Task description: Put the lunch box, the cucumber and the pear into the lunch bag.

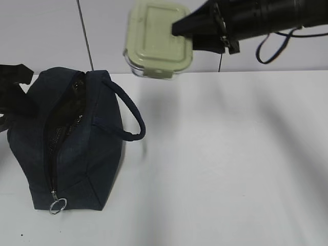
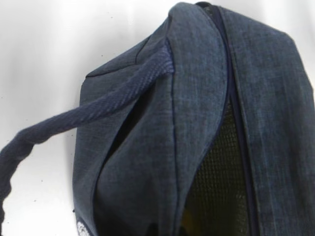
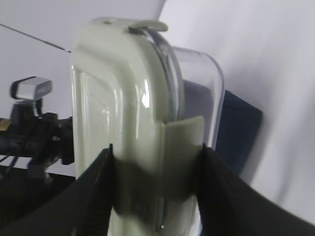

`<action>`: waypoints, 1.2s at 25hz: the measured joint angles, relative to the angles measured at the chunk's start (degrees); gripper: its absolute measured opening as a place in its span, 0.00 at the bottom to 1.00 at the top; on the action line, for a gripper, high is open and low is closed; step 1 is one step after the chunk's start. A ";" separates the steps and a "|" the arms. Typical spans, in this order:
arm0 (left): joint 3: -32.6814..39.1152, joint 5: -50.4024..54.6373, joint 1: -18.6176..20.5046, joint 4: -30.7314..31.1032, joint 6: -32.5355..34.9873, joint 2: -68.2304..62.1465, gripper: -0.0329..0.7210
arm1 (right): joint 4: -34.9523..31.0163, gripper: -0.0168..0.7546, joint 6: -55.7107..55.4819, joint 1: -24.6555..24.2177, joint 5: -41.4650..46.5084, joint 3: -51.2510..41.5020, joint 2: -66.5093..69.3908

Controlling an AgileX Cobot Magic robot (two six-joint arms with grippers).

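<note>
The lunch box (image 1: 159,38), clear glass with a pale sage-green lid, hangs in the air above the table's far edge, to the right of the bag. My right gripper (image 1: 190,32) is shut on it. In the right wrist view the two black fingers clamp the lunch box (image 3: 128,98) across lid and glass, around my right gripper's midpoint (image 3: 155,152). The navy lunch bag (image 1: 97,148) lies at the left with its zipper open and ring pull (image 1: 57,206) at the near end. My left gripper (image 1: 15,87) sits against the bag's far left side; its jaws are hidden. The left wrist view shows only the bag (image 2: 197,98) and a dark mesh inside (image 2: 216,172). The cucumber and the pear are out of view.
One bag handle (image 1: 130,115) loops out to the right over the white table (image 1: 230,164). A black cable (image 1: 277,43) hangs from the right arm. The other arm's camera (image 3: 29,88) shows beyond the lunch box in the right wrist view.
</note>
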State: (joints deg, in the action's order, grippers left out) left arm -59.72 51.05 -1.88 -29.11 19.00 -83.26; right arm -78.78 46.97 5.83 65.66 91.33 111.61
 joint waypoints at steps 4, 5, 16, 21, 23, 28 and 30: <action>0.00 -0.02 0.00 0.00 0.00 0.00 0.02 | 0.43 0.48 -1.03 7.68 -1.60 3.69 0.00; 0.00 -0.02 0.00 0.00 0.00 0.00 0.02 | 0.53 0.48 -1.16 9.19 -2.80 3.79 0.00; 0.00 -0.02 0.00 0.00 0.00 0.00 0.02 | 3.20 0.48 -1.29 15.21 -11.99 3.99 3.41; 0.00 -0.02 0.00 0.00 0.00 0.00 0.02 | 2.68 0.48 -1.29 15.71 -14.21 4.08 4.86; 0.00 -0.02 0.00 0.00 0.00 0.00 0.02 | 2.68 0.48 -1.29 16.46 -15.47 4.08 4.92; 0.00 -0.02 0.00 0.06 0.00 0.00 0.02 | 2.25 0.48 -1.10 17.74 -16.86 4.57 4.92; 0.00 -0.02 0.00 0.06 0.00 0.00 0.02 | 2.25 0.48 -1.07 17.88 -16.90 5.51 4.92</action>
State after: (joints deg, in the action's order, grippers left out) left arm -59.72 51.03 -1.88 -29.05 19.00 -83.26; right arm -76.53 45.90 23.71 48.76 96.84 116.53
